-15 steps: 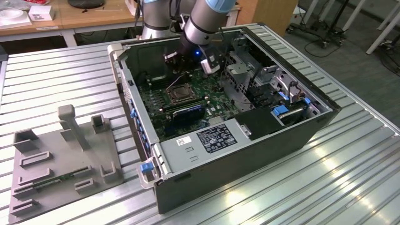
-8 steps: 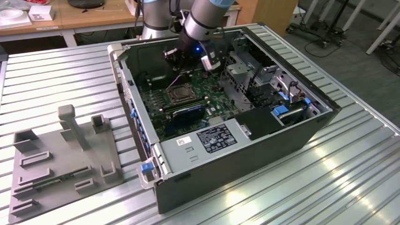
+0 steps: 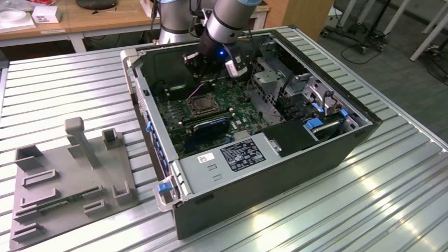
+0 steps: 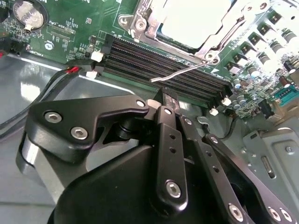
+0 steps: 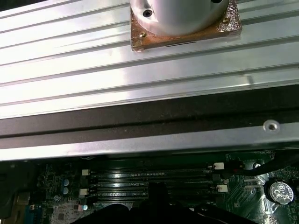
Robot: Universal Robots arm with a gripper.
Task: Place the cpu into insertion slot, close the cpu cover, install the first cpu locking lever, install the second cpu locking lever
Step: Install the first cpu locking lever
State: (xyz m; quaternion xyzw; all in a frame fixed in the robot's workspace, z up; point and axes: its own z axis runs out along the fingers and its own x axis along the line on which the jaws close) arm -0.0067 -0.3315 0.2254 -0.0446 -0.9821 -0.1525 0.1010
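Observation:
In the second wrist view the insertion slot sits in the green board with the cpu lying in it, its pale metal top showing. The silver cpu cover lies flat as a frame around the chip. One thin silver locking lever sticks out from a socket corner across the black memory slots. My gripper is shut with nothing in it, its black fingertips a short way from the lever's free end. In the exterior view the gripper hangs inside the open case just behind the socket.
The open computer case lies on a slatted metal table, its walls close around the arm. A drive cage and cables stand to the exterior view's right of the socket. A grey fixture plate lies at the exterior view's left.

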